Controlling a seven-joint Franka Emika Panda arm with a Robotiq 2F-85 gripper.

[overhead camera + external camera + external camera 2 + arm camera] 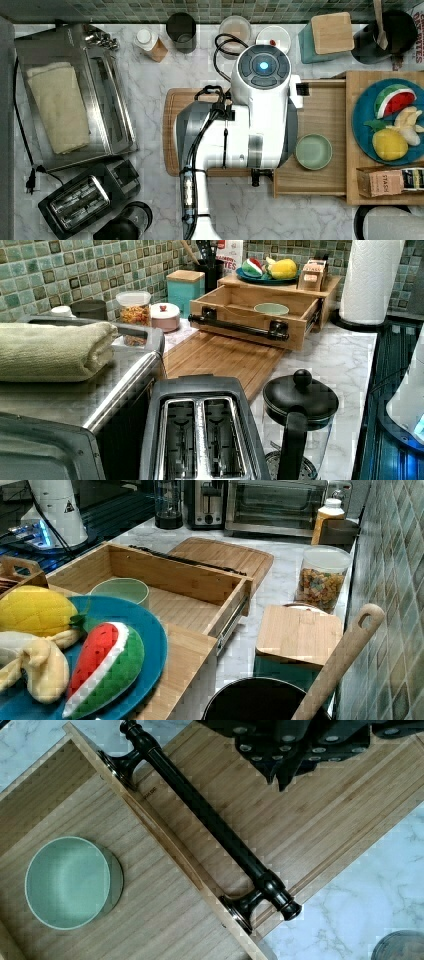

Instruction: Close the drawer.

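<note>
ok, drawer (250, 310) is wide open, bowl (67, 882) inside. gripper (287, 767) is above the cutting board (320, 815), beside the handle (210, 820); jaw state unclear, holding nothing. push the front squarely, mid-handle, so the slides don't bind.

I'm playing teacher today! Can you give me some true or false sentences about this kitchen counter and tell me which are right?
1. The drawer is pulled open. True.
2. A green bowl sits inside the drawer. True.
3. The drawer's handle is shiny gold. False: it is a dark, almost black bar.
4. The blue plate holds a toy watermelon slice. True.
5. The cutting board is stacked on top of the toaster. False: it lies flat on the counter in front of the drawer.
</note>
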